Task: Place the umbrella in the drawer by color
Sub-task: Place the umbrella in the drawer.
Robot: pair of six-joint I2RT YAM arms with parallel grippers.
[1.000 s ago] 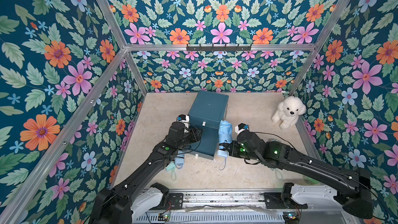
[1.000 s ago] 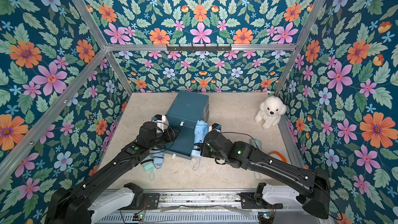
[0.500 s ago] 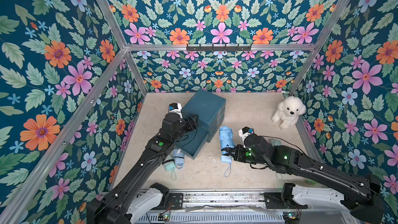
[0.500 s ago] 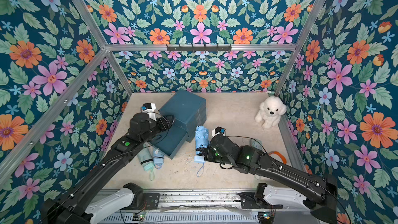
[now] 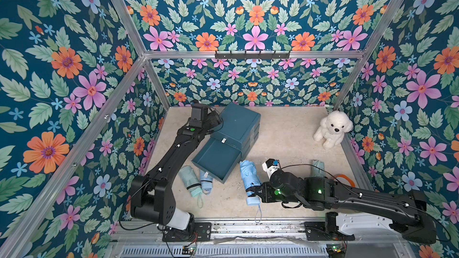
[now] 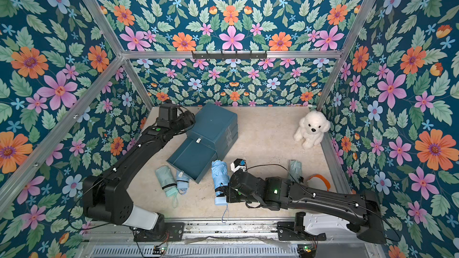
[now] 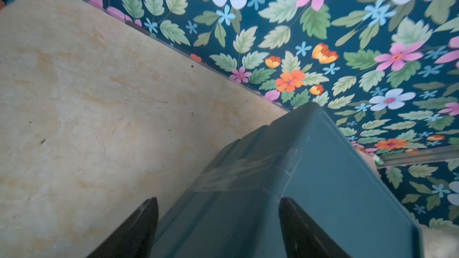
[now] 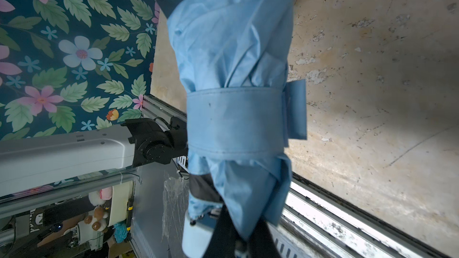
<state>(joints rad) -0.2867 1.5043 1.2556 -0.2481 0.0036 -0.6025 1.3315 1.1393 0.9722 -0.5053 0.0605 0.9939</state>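
The teal drawer cabinet (image 5: 239, 125) (image 6: 214, 124) stands turned on the floor, its bottom drawer (image 5: 214, 161) (image 6: 191, 161) pulled out toward the front left. My left gripper (image 5: 215, 119) (image 6: 190, 119) (image 7: 218, 198) is open at the cabinet's back left corner, and the cabinet's upper edge (image 7: 310, 170) runs between its spread fingers. My right gripper (image 5: 253, 191) (image 6: 224, 192) (image 8: 242, 222) is shut on the blue umbrella (image 5: 249, 176) (image 6: 219, 174) (image 8: 236, 70) near its handle, just right of the drawer's front corner. The umbrella's strap hangs down toward the front rail.
A mint umbrella (image 5: 188, 179) (image 6: 165, 179) and a small light-blue umbrella (image 5: 206, 182) (image 6: 182, 182) lie left of the drawer. A grey-green umbrella (image 5: 318, 167) (image 6: 295, 167) and an orange loop (image 5: 344, 178) lie at the right. A white plush dog (image 5: 332, 129) (image 6: 311, 129) sits in the back right corner.
The cabinet has swung round, so its drawer now faces front left. My left gripper let go of the drawer, opened and moved back along the cabinet. The right gripper drew the blue umbrella forward.
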